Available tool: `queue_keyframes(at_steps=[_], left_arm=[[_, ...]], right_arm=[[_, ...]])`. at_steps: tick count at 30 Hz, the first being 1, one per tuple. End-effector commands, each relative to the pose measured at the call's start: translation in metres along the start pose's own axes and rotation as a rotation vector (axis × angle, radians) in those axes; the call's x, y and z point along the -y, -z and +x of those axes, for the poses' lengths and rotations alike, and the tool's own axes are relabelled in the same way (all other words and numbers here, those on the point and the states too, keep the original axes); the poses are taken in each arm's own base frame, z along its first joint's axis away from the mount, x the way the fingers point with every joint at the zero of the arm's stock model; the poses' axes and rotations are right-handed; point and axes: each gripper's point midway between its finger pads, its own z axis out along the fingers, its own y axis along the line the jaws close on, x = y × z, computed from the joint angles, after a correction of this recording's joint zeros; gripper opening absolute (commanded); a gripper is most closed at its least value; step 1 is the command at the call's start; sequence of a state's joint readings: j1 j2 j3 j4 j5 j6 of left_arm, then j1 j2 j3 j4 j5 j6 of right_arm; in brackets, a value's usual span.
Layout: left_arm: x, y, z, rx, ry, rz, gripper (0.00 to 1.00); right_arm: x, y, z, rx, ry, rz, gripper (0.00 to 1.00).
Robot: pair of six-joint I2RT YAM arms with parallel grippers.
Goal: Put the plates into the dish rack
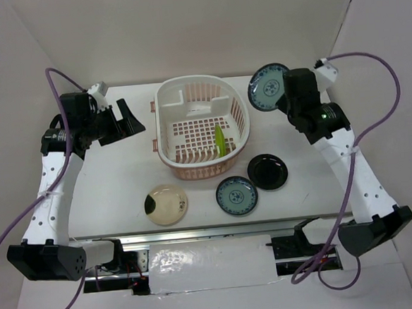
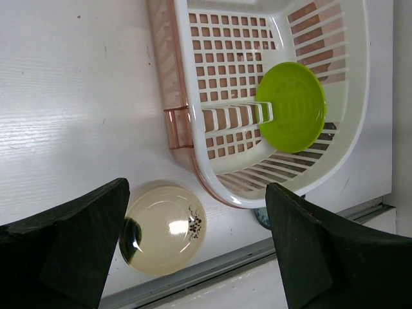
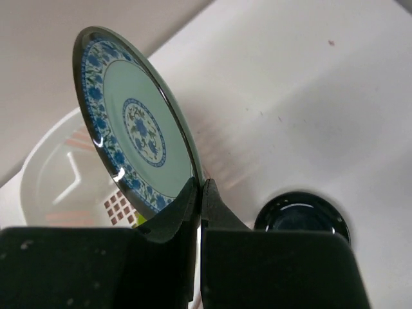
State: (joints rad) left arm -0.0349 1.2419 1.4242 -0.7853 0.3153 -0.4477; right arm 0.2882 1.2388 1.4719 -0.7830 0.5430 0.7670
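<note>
- One dish rack (image 1: 164, 129), an oval basket in pale pink and white with slotted walls. It stands on the white table (image 1: 102, 190) at the centre of the overhead view.
- One lime-green plate (image 1: 220, 141), inside the rack at its lower right part. It stands on edge and leans beside a white divider rib (image 2: 235, 116).
- One first teal-blue plate (image 1: 268, 86), off the table at the upper right of the overhead view, just beside the rack's upper right corner. It is held tilted, with its face turned up.
- The right gripper (image 3: 199, 190) has its fingers pressed together on the lower rim of the first teal-blue plate, with hardly a gap between them.
- One second teal-blue plate (image 1: 236, 195), flat on the table below the rack's lower right edge and just beside the black plate.
- One black plate (image 1: 267, 171), glossy, flat on the table to the lower right of the rack.
- One tan plate (image 1: 167, 204), flat on the table below the rack's lower left, with a dark patch at its left rim.
- The left gripper (image 1: 134, 117) hangs at the upper left of the overhead view, left of the rack. Its jaws are spread wide with nothing between them.
</note>
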Motion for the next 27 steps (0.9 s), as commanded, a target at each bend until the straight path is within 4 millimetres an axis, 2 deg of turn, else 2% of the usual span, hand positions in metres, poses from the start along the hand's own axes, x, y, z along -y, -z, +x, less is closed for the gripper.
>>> queue_keyframes(at_steps=[1, 2, 3, 4, 5, 6, 7, 8, 12, 13, 14, 15, 20, 27], left_arm=[[0.01, 0.011, -0.015, 0.052, -0.021, 0.029, 0.99], [0.01, 0.012, -0.014, 0.055, -0.022, 0.029, 0.99], [0.011, 0.013, -0.013, 0.054, -0.021, 0.031, 0.99], [0.01, 0.013, -0.013, 0.052, -0.021, 0.028, 0.99], [0.009, 0.013, -0.012, 0.05, -0.02, 0.025, 0.99], [0.01, 0.014, -0.013, 0.056, -0.023, 0.022, 0.99], [0.009, 0.015, -0.013, 0.056, -0.023, 0.018, 0.99], [0.008, 0.016, -0.012, 0.056, -0.024, 0.016, 0.99], [0.004, 0.016, -0.015, 0.055, -0.023, -0.01, 0.99], [0.003, 0.016, -0.015, 0.053, -0.018, -0.015, 0.99], [0.004, 0.017, -0.016, 0.054, -0.014, -0.018, 0.99], [0.004, 0.018, -0.016, 0.054, -0.008, -0.017, 0.99], [0.007, 0.024, -0.018, 0.071, 0.021, -0.017, 0.99], [0.009, 0.029, -0.022, 0.083, 0.024, -0.022, 0.99]], right_arm=[[-0.004, 0.02, -0.016, 0.075, 0.163, 0.115, 0.0], [-0.003, 0.023, -0.008, 0.057, 0.216, 0.149, 0.0], [-0.024, 0.027, -0.002, 0.057, 0.244, 0.122, 0.0], [-0.026, 0.03, -0.004, 0.091, 0.264, 0.154, 0.0], [-0.029, 0.034, 0.001, 0.092, 0.3, 0.164, 0.0], [-0.048, 0.039, 0.01, 0.09, 0.324, 0.132, 0.0], [-0.052, 0.044, 0.011, 0.102, 0.344, 0.132, 0.0], [-0.068, 0.047, 0.011, 0.104, 0.357, 0.103, 0.0], [-0.104, 0.068, 0.026, 0.102, 0.431, 0.04, 0.0], [-0.106, 0.074, 0.032, 0.093, 0.473, 0.035, 0.0], [-0.113, 0.072, 0.043, 0.094, 0.506, 0.043, 0.0], [-0.118, 0.075, 0.043, 0.103, 0.509, 0.038, 0.0], [-0.127, 0.076, 0.081, 0.091, 0.61, 0.05, 0.0], [-0.132, 0.069, 0.111, 0.081, 0.694, 0.063, 0.0]])
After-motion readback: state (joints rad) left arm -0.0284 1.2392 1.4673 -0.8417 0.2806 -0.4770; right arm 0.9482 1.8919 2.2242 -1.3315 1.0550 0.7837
